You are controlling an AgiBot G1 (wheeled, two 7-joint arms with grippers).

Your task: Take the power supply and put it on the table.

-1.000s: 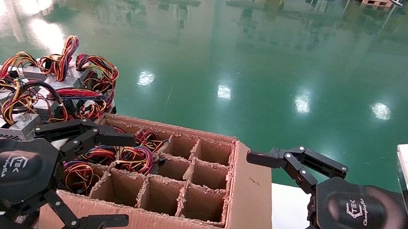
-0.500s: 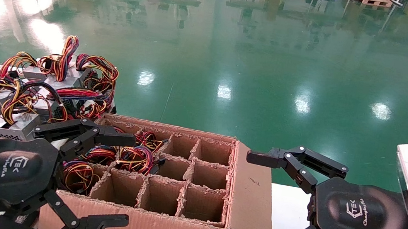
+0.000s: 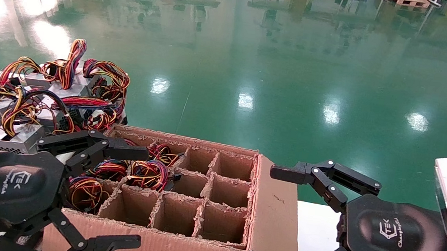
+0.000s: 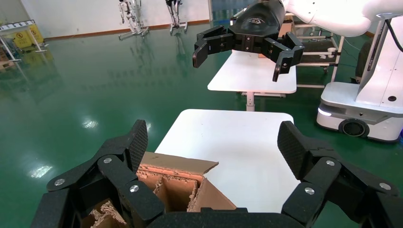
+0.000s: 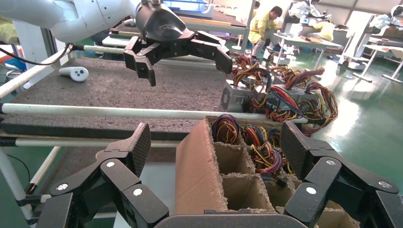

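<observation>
Power supply units sit in the divided cardboard box (image 3: pixel 181 188) at lower centre of the head view, only their coloured wire bundles (image 3: pixel 149 172) showing in the left-hand cells, so we cannot tell which one we are after. Our left gripper (image 3: pixel 83 193) hovers at lower left over those cells, fingers spread wide and empty; our right gripper (image 3: pixel 301 224) hangs at lower right beside the box, equally wide and empty. We reckon a metal case is rigid and fairly heavy, its wires floppy and prone to snag, so we'd clamp the case. More units (image 3: pixel 37 115) lie on the table (image 5: pixel 95 90) at left.
</observation>
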